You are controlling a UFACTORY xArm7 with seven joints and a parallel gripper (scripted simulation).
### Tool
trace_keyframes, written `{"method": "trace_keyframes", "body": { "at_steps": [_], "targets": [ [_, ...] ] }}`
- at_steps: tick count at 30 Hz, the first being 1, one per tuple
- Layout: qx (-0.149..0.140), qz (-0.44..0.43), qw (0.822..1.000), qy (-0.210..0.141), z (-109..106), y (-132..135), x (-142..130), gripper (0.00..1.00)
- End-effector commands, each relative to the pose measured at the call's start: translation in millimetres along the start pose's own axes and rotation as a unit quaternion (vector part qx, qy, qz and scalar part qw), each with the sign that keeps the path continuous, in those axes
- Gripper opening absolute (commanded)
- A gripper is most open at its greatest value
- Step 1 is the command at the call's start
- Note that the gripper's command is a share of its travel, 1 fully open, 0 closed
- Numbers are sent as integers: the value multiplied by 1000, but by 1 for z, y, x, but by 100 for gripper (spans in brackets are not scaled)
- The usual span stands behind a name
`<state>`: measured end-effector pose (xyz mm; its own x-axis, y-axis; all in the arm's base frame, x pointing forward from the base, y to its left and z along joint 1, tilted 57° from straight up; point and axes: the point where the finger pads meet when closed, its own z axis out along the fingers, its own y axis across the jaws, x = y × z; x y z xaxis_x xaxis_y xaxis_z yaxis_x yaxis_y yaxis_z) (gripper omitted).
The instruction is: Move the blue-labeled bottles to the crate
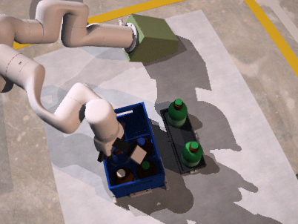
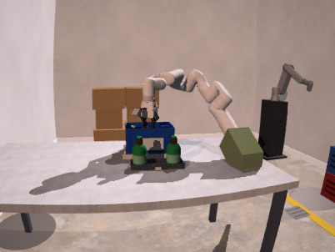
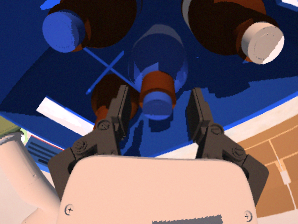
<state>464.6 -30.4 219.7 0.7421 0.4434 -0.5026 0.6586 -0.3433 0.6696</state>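
The blue crate (image 1: 138, 188) (image 2: 133, 143) stands level. My gripper (image 2: 148, 123) (image 3: 159, 97) is open inside its top; in the wrist view the fingers stand apart on both sides of the neck of a blue bottle (image 1: 118, 159) (image 3: 159, 60), with a gap on each side. That bottle stands upright in a cell. Around it are brown bottles with a blue cap (image 1: 141, 141) (image 3: 62, 31), a white cap (image 1: 121, 173) (image 3: 263, 42) and a green cap (image 1: 145, 165). Another brown bottle (image 3: 111, 95) is partly behind the left finger. Two green bottles (image 1: 177, 114) (image 1: 192, 153) (image 2: 173, 154) (image 2: 139, 154) stand upright on the black tray (image 1: 181, 138).
The tray lies beside the crate, on its front side in the exterior view. A green angular block (image 1: 153, 41) (image 2: 242, 148) is farther along the table, near the arm's raised links. The crate walls and the bottle caps are close around the fingers.
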Motion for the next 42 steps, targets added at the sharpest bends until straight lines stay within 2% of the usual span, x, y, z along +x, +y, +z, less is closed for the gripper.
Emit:
{"method": "trace_keyframes", "body": {
  "at_steps": [1, 29, 42],
  "targets": [
    [-1, 0, 1000, 2, -2, 0, 1, 65],
    [-1, 0, 1000, 2, -2, 0, 1, 65],
    [-1, 0, 1000, 2, -14, 0, 1, 65]
  ]
}}
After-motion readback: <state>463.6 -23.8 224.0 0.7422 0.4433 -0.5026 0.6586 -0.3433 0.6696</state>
